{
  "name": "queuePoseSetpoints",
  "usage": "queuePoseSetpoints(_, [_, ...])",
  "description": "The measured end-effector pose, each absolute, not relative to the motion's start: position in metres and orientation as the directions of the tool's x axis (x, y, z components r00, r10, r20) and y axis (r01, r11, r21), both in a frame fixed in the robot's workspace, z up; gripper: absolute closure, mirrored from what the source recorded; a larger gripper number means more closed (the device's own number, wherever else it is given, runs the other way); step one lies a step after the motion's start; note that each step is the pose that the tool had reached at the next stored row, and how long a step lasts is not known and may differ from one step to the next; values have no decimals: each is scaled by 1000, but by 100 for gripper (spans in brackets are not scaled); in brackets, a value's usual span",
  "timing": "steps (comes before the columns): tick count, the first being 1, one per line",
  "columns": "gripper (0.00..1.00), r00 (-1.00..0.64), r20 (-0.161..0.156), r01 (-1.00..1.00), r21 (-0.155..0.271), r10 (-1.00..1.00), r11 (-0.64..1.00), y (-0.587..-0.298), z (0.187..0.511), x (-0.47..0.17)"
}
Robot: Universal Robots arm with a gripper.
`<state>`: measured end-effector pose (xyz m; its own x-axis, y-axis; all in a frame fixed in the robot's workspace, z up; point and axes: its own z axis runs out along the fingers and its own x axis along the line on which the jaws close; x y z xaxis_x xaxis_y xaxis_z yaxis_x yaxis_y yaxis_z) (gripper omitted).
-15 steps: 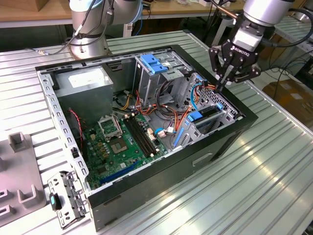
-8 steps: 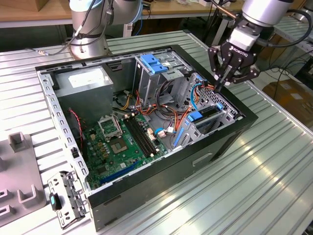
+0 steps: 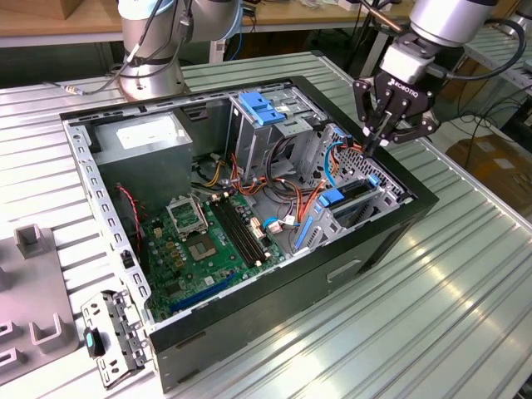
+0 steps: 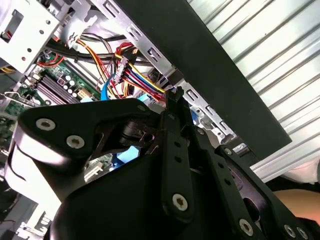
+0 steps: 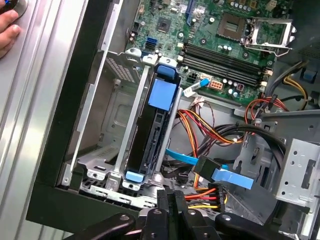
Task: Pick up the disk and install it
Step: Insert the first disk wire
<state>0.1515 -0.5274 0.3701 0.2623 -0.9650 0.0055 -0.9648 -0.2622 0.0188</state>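
We see the gripper [image 3: 384, 133] poised over the corner of the open computer case [image 3: 416, 199] at roughly two o'clock in the exterior view, its fingertips drawn together to a narrow point and holding something thin. In the first wrist view the fingers [image 5: 170, 202] sit close side by side, with a small gap between them, just above a bundle of red, orange and yellow power wires [image 5: 202, 196]. The disk [image 5: 152, 135] stands on edge in the lower drive cage, seated between two silver rails, with its blue carrier tab [image 5: 163, 93] at the end nearer the motherboard [image 5: 220, 45]; in the exterior view it lies at about three o'clock [image 3: 353, 193]. A blue data cable [image 5: 220, 172] with a black plug lies just beside the cage, apart from the disk. At the far corner of the first wrist view we see a person's fingertips [image 5: 7, 32] resting on the ribbed metal table [image 3: 465, 316].
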Motion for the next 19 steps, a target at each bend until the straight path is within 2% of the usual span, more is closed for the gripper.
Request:
queuePoseSetpoints(7, [83,234,5,-972,20,-972,-234,-527,367,143])
queuePoseSetpoints(13, [83,106,6,-994,20,-994,-106,-527,362,143])
queuePoseSetpoints(19, [83,101,6,-995,20,-995,-101,-537,360,139])
